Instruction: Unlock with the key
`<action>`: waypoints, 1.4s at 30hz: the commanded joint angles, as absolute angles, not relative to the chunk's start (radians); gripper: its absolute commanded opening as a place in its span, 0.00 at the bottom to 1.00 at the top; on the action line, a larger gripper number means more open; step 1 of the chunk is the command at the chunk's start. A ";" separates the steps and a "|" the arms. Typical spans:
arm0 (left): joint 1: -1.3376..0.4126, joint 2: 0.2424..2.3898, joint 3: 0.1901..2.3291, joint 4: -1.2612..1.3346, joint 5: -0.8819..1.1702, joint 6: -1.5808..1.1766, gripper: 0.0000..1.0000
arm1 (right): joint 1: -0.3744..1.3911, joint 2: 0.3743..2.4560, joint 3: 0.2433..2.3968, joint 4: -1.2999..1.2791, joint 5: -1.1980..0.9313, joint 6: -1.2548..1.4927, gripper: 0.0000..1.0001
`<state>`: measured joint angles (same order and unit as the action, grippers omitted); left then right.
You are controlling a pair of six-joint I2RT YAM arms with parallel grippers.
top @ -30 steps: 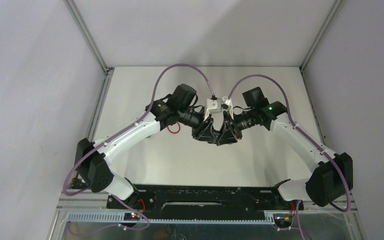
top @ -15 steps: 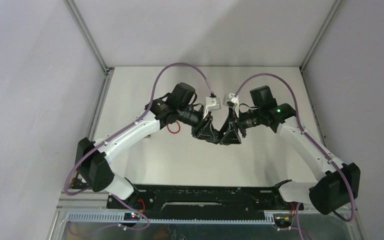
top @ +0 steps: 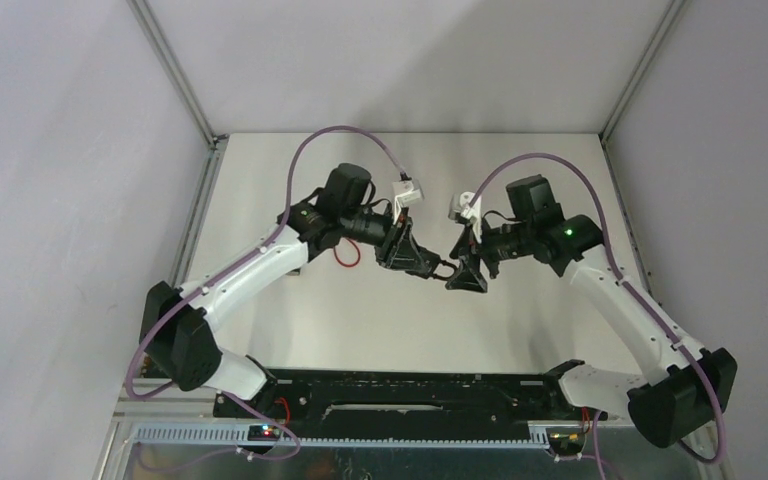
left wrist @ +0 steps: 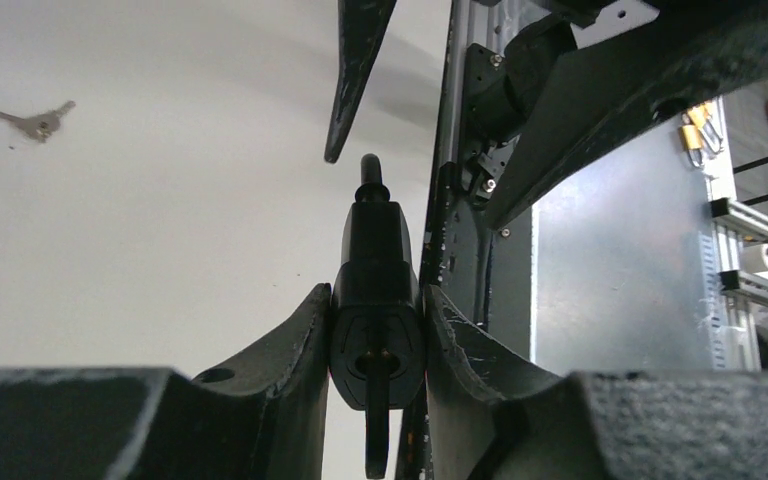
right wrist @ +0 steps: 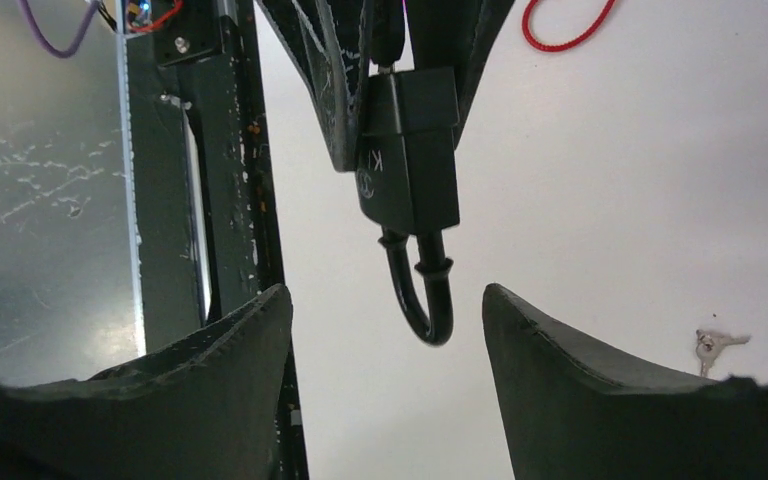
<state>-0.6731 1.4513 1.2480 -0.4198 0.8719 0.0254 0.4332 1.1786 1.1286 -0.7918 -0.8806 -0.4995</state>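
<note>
I see the padlock (left wrist: 377, 300) clamped by its body in the left gripper (top: 422, 262), above mid-table (top: 520, 180). Its long axis runs across toward the right arm, and the shackle (right wrist: 426, 300) points into the gap of the right gripper (right wrist: 385, 300), whose fingers stand apart, touching nothing. The key (right wrist: 718, 345) lies flat on the table, well apart, with room on every side.

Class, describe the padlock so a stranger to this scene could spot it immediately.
Look at the white table, where two arms meet over its middle. The left fingers clamp a small black padlock. Unlike the silver key and red cord lying loose on the table, it is gripped, its curved shackle sticking out.
</note>
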 commanded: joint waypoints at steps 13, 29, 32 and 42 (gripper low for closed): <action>-0.624 1.408 1.125 -0.021 1.019 -0.324 0.00 | 0.634 1.256 1.132 -0.676 -0.407 -0.552 0.23; -0.504 1.460 1.003 0.185 0.908 -0.653 0.00 | 0.818 1.272 1.002 -0.266 0.395 -0.693 0.15; -0.465 1.479 0.991 0.199 0.871 -0.697 0.00 | 0.828 1.274 0.970 -0.242 0.385 -0.706 0.38; -0.352 1.743 1.202 0.043 0.891 -0.541 0.00 | 0.751 1.297 0.963 -0.392 0.104 -0.594 0.76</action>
